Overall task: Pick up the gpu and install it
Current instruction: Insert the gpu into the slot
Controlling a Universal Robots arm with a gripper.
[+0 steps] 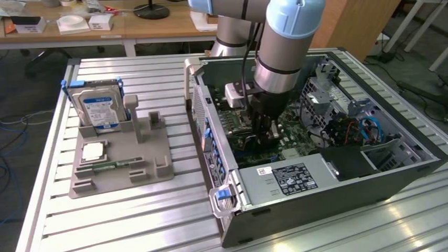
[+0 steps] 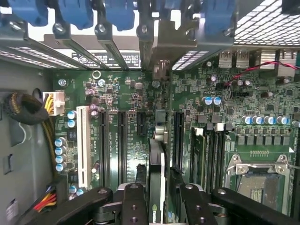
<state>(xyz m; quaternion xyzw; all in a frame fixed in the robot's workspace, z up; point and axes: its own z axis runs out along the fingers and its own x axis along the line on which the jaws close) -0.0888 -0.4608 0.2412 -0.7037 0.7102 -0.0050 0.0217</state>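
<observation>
Ribbed metal counter (image 1: 140, 210) up front, wooden desk (image 1: 105, 29) with small boxes (image 1: 73, 23) behind, grey floor (image 1: 413, 58) strewn with cables (image 1: 14, 126), wooden panel (image 1: 350, 23) nearby.

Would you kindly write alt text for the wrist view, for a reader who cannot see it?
The claw straddles the gpu, seen edge-on and upright over the green motherboard among its expansion slots. Blue card latches line the case edge, and the empty processor socket sits nearby.
</observation>
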